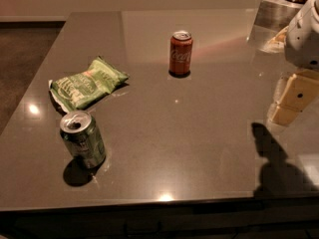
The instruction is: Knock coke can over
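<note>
The coke can (181,53) stands upright on the far middle of the desk (199,138), apart from everything else. The claw (289,103) hangs above the desk's right edge, well away from the can; it is spread open. At the left lie 1 green chip bag (87,83) and, nearer the front, 1 green can (82,139).

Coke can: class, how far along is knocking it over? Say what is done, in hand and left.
Done: nothing yet; the coke can stands upright toward the table's far side. In hand: the tool hangs at the right edge, well apart from the can. Left: bring the tool across to the can and tip it onto its side.
</note>
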Controlling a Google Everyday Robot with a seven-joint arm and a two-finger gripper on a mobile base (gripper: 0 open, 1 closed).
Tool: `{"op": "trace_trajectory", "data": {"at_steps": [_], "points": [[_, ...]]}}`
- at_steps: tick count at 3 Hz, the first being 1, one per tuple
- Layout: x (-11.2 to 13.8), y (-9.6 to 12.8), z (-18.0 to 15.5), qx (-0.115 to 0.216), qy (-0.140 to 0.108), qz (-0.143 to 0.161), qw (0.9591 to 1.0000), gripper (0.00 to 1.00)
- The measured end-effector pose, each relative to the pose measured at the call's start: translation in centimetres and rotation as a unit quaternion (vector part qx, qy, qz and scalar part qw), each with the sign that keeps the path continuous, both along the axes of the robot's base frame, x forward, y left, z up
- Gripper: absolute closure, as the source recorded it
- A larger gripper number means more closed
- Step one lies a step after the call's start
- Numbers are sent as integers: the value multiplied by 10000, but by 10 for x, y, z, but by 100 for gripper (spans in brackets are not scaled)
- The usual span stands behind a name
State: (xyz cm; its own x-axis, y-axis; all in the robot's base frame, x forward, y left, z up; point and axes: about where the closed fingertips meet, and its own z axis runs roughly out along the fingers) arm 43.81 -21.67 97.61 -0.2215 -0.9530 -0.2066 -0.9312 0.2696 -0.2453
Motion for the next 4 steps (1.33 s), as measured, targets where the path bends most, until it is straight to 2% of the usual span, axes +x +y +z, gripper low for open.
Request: {"op": "trace_trajectory", "data": {"at_steps": [1,2,3,4], "points": [[0,0,0,0,-1,0,10000,0],[14,9,-5,91,18,-115,9999,0],[39,27,-12,295,53,-285,9991,0],[80,53,-22,690,19,-569,9960,0]]}}
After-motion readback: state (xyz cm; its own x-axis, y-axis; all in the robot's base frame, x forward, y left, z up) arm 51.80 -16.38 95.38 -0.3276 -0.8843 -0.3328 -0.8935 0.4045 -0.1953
